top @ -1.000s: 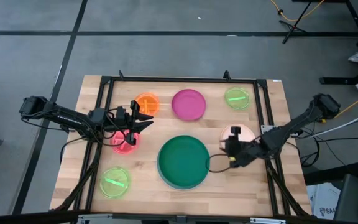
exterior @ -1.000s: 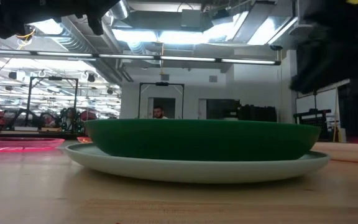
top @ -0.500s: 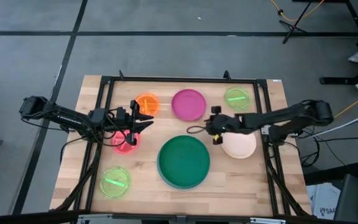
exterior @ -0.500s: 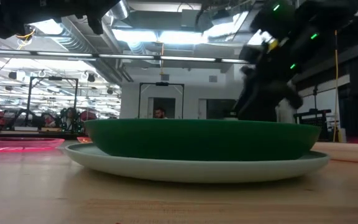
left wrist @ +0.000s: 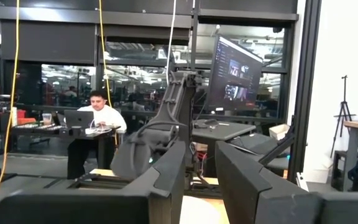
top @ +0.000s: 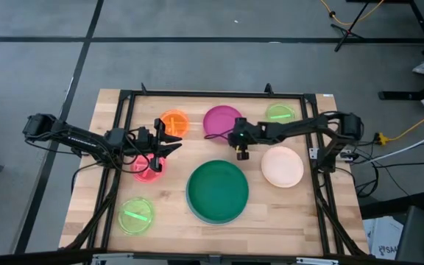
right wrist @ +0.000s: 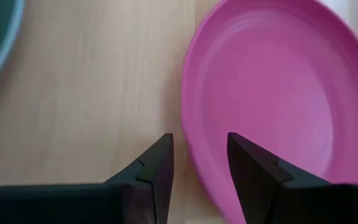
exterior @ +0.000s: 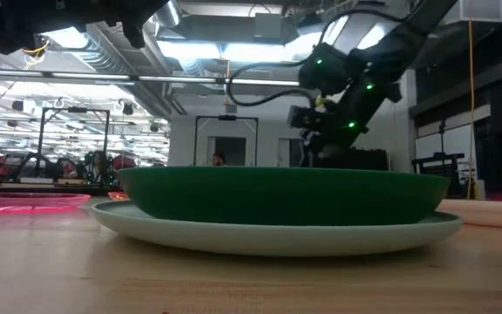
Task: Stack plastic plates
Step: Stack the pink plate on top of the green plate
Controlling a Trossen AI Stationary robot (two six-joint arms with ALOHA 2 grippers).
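Over magenta plate [right wrist: 272, 106] rim, right claw [right wrist: 199, 163] open, plate flat

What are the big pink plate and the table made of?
The magenta plate looks like plastic: one even bright colour, a smooth, slightly shiny surface and a thin moulded rim with faint rings. The table looks like wood: pale planks with grain lines and seams between boards, a fairly matte finish. It could be a wood-look top; the pictures can't settle that.
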